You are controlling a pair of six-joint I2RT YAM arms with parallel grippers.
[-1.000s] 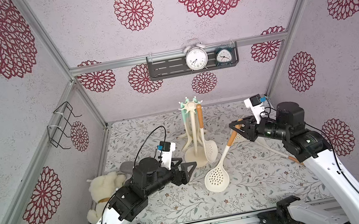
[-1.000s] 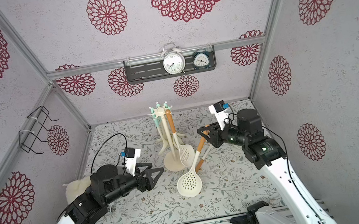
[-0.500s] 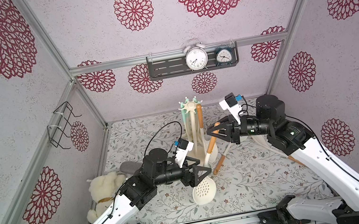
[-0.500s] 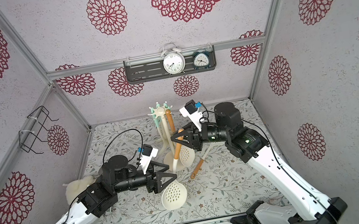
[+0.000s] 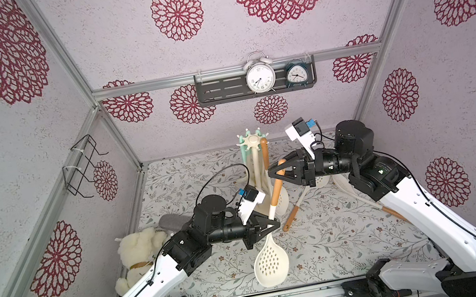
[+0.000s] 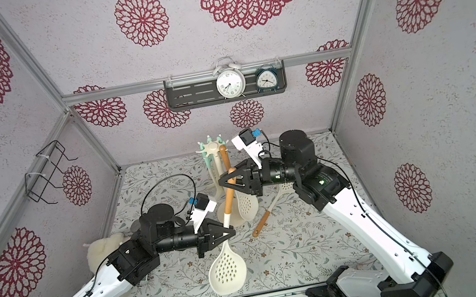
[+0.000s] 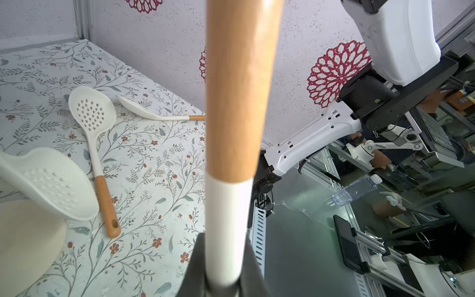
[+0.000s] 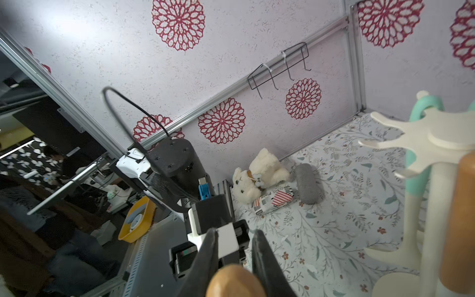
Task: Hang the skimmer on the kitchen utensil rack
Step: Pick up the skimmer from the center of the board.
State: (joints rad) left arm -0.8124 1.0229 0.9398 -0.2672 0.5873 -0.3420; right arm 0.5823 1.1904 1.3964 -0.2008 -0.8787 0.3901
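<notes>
Presently we find the skimmer (image 5: 271, 264) clamped twice beside the kitchen utensil rack (image 5: 250, 139): left gripper (image 5: 272, 221) on its neck, right gripper (image 5: 276, 171) on its handle tip.

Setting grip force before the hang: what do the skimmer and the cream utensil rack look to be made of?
The skimmer: head and neck look like matte cream plastic or silicone, smooth with moulded holes. Its handle looks like wood, orange-brown with faint grain, satin finish. The kitchen utensil rack: apparently moulded cream plastic, smooth finish, hooks rounded and one piece with the crown.
</notes>
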